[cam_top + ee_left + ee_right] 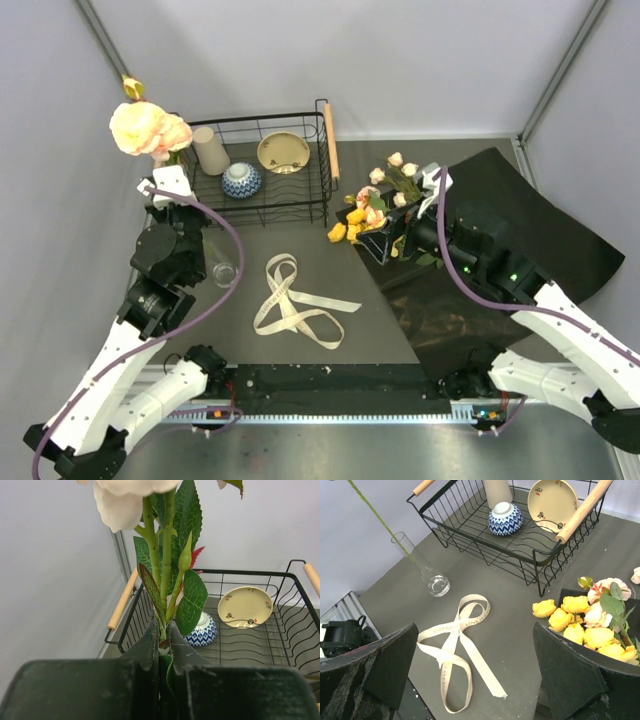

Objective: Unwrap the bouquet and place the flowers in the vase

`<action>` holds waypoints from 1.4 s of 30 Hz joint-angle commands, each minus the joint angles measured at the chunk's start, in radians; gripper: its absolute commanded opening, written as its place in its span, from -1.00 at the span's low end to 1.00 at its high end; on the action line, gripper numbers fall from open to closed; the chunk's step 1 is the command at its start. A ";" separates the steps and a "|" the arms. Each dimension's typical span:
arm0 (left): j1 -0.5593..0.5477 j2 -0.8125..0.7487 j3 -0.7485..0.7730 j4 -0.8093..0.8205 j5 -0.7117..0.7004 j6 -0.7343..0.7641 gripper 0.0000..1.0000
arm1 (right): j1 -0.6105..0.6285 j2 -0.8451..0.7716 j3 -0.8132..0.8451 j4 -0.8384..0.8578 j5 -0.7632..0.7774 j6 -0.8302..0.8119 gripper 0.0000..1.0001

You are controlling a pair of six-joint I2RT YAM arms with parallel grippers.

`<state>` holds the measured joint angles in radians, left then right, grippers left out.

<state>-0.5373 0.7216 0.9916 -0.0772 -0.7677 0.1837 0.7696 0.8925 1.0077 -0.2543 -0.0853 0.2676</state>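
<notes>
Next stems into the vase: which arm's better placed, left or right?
Left. The left gripper is shut on pink rose stems near the vase on its side. The right gripper hangs open and empty over the loose roses by the black paper, farther off.

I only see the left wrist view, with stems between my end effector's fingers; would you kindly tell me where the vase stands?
Observer: The vase stands on the dark mat, between your left arm and the loose ribbon.
Operator: Thank you; do the stems in my left end effector reach it?
Observer: The right wrist view shows one thin green stem slanting down to its mouth; whether it is inside, I cannot tell.
Operator: And the right end effector?
Observer: It is open, beside the other flowers, at the edge of the black paper.
</notes>
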 commanded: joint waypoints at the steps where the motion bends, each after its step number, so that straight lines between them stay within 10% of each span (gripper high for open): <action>1: 0.003 -0.014 -0.057 0.120 -0.027 -0.024 -1.00 | 0.007 -0.027 -0.001 0.020 0.013 -0.014 0.97; 42: 0.005 0.035 -0.418 0.370 -0.226 -0.167 -0.90 | -0.013 -0.067 -0.092 0.018 0.004 -0.010 0.97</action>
<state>-0.5369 0.7513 0.5831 0.2764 -0.9791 0.0494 0.7628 0.8478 0.9180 -0.2611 -0.0742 0.2623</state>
